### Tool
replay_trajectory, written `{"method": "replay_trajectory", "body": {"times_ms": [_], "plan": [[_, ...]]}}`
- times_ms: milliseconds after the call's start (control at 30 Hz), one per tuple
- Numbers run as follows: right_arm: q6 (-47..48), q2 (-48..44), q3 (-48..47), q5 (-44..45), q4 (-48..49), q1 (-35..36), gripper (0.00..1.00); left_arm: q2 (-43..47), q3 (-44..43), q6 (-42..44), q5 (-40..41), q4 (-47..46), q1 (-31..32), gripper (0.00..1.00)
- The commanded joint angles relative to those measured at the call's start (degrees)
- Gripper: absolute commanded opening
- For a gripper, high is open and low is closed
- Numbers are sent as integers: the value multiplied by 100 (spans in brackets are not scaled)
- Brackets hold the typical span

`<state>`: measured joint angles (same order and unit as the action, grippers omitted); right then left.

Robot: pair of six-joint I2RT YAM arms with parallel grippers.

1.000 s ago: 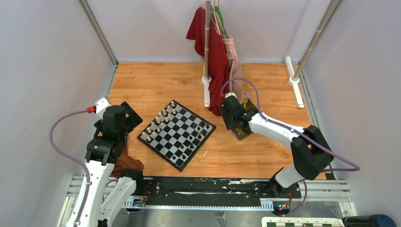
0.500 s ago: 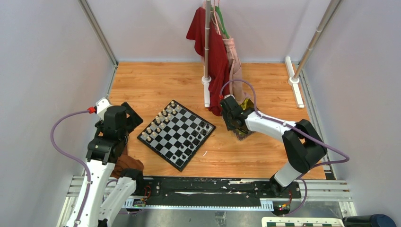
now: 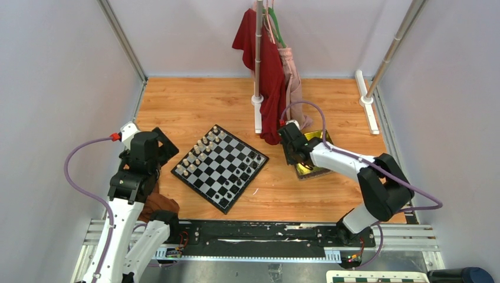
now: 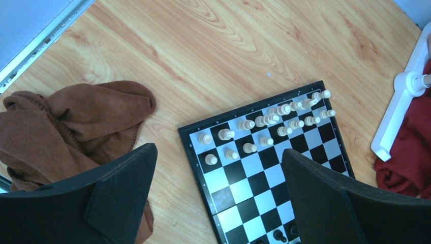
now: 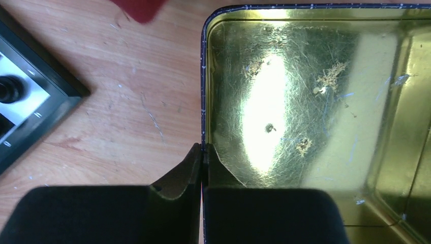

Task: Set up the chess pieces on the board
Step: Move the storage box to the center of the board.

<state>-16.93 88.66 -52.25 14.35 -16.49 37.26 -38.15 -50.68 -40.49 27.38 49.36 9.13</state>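
Chess pieces [image 3: 200, 147] stand on board [image 3: 229, 167]; right of board, right gripper [image 5: 203, 150] clenched on gold tray [image 5: 204, 76] rim; left gripper [image 4: 218, 152] released.

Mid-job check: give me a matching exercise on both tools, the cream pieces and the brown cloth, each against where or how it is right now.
Column one:
1. left tool
2. right tool
3. cream pieces
4. brown cloth

Column two:
A. crumpled next to the board
B. open, in the air beside the board
C. shut on the gold tray at its rim
D. in two rows along one board edge

Pairs: 1-B, 2-C, 3-D, 4-A
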Motion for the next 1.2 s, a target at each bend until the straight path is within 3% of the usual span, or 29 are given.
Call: {"method": "replay_trajectory", "body": {"times_ms": [0,233,533,800,1167], "plan": [[-292,-466,265,470,-356,-59,0,29,39,6,-2,-67,-42,100],[-674,-863,295,1024,-573,-91,0,55,40,9,-113,-60,-42,100],[-951,-944,337,907,-480,-777,0,115,32,135,-146,-34,-42,100],[-862,-621,183,383,-130,-1747,0,75,64,105,-106,-32,-42,100],[-763,203,-424,-3,153,-2003,0,-37,164,63,106,-76,-42,100]]}}
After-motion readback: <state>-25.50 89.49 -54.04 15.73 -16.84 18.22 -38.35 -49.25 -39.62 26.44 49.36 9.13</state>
